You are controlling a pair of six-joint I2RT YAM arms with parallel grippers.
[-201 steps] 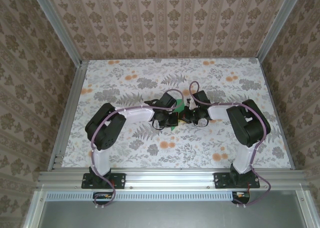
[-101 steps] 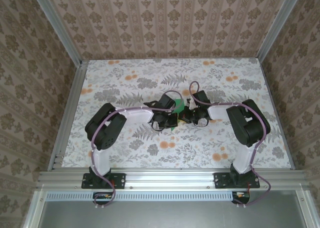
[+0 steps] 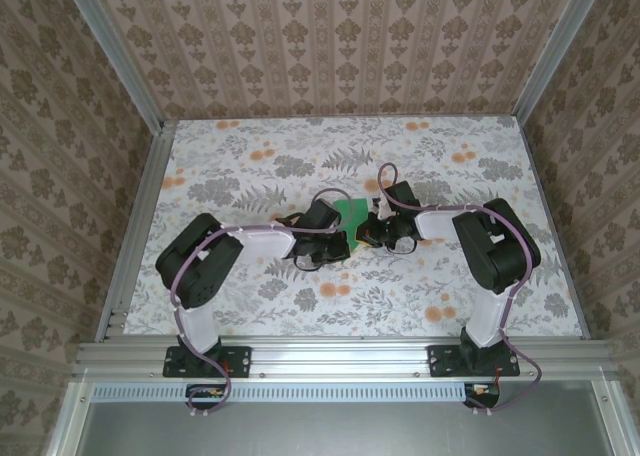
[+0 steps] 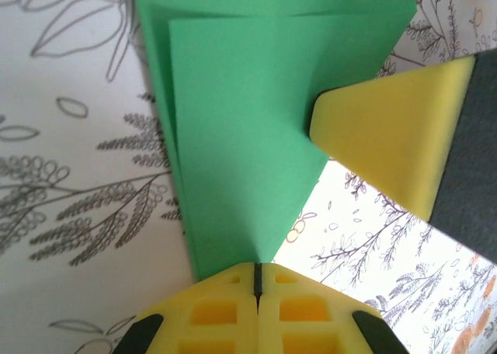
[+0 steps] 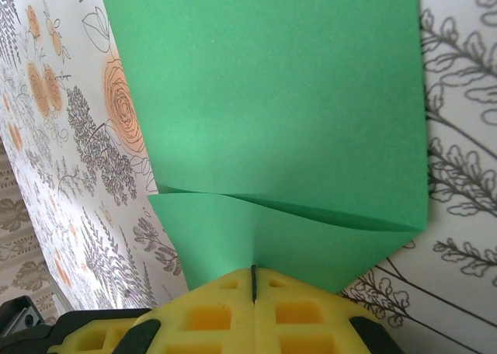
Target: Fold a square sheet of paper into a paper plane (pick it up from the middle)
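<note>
- Reading the table (image 3: 250,176) first: the square sheet of paper (image 3: 353,214) sits over the table's middle, between the two grippers. I judge the task partway there: the sheet is folded, but it is no paper plane yet.
- The rails (image 3: 135,226) along the table's left and right sides stand well apart from the work, so you have open tabletop all round.
- The left arm (image 3: 200,266) and right arm (image 3: 495,246) reach in from the table's near edge and crowd each other over its middle — that is your tight spot.
- The sheet shows a flap doubled over, with its edge crossing the green in the right wrist view. The nose and wing folds look to be what is left.
- Left gripper (image 4: 256,280): the pads are pressed together, pressing down on the folded sheet.
- Right gripper (image 5: 254,280): the pads are likewise pressed together on the sheet — its fingers (image 4: 388,144) touch the sheet's edge in the left wrist view.
</note>
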